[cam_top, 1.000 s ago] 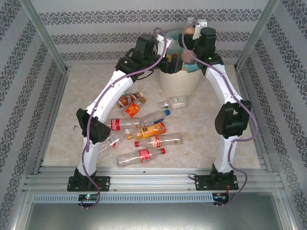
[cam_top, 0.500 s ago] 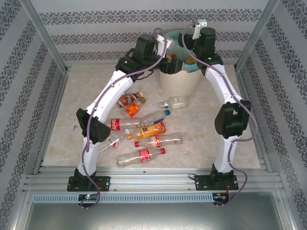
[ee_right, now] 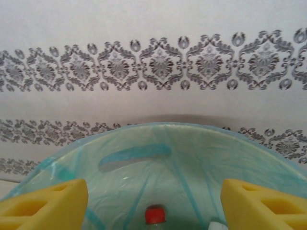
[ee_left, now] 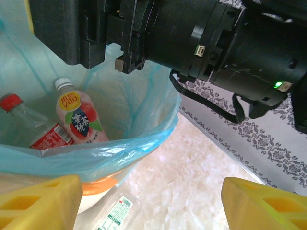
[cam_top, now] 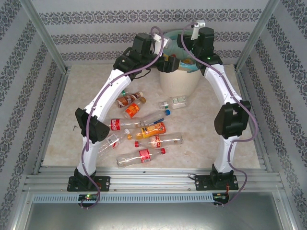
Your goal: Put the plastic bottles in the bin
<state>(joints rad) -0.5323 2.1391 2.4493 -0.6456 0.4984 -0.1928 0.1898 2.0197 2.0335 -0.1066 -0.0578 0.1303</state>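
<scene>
Leftward a touch since a second ago, the left claw [ee_left: 148, 191] hangs at the rim of the bin [cam_top: 180, 82], fingers spread with nothing between them. The pinkish bottle once at the right claw [ee_right: 153, 201] is gone from it. That claw, also spread and empty, hovers over the bin's mouth. Inside lie a peach bottle [ee_left: 79, 120] and a red-capped bottle [ee_left: 29, 127]. The right arm [ee_left: 230, 43] crosses above the rim. More bottles [cam_top: 153, 128] lie scattered on the marbled table [cam_top: 62, 134] between the arms, with a small clear bottle beside the bin. Patterned walls [cam_top: 96, 38] enclose it.
</scene>
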